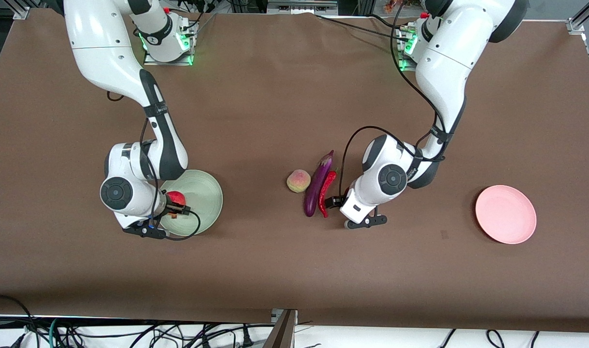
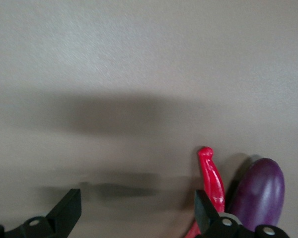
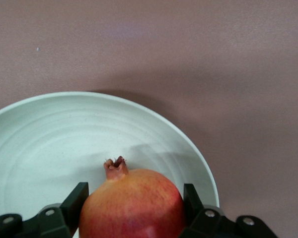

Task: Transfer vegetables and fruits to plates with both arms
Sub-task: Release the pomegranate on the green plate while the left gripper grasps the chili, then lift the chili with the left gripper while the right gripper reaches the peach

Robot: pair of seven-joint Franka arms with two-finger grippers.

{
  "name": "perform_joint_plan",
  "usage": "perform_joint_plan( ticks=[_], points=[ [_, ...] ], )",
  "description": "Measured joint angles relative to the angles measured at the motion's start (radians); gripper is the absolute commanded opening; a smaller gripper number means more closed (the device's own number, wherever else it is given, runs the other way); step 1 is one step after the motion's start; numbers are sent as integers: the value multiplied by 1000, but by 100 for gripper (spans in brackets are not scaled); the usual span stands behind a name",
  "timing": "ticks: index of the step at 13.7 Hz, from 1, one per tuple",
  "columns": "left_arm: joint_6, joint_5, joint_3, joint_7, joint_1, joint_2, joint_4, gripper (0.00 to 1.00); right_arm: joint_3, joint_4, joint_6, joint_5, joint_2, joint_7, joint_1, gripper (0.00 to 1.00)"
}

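Red fruit [image 3: 132, 203] clamped in right gripper [image 1: 174, 209] over mint plate [image 1: 208, 193], apparently ready for release.

Held low above the plate, perhaps just clear of it. Shown only by right wrist view: stem crown and both fingers pressed to its sides. Left gripper [image 2: 136, 213] spread wide, empty, low beside chili [image 1: 327, 192], likely lining up a grasp; eggplant [image 1: 317, 183] touching chili, peach [image 1: 298, 181] just beside, pink plate [image 1: 506, 214] well apart toward the left arm's end.

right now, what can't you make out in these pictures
- Round red fruit with a crown, in the right tool over the pale mint green plate: its underside is cut off by the right wrist view's edge, so touching or lifted is unclear.
- Thin red chili pepper: its middle is partly hidden by a left tool finger in the left wrist view.
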Motion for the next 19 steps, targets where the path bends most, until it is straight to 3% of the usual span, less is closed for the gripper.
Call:
perform_joint_plan(
  ticks=[1,2,9,11,17,19],
  points=[
    [0,0,0,-16,-7,2,0,100,0,0,5,0,4,0,0,53],
    [0,1,1,-36,-16,4,0,100,0,0,8,0,8,0,0,100],
    [4,6,8,-102,-55,10,4,100,0,57,15,0,-20,-107,1,100],
    [7,6,9,-105,-63,12,4,85,1,62,-3,0,-53,-116,5,100],
    [29,59,10,-105,-68,14,10,23,15,67,-35,12,-95,20,119,100],
    [25,85,13,-105,-68,18,10,29,17,76,-34,13,-95,95,195,100]
  ],
)
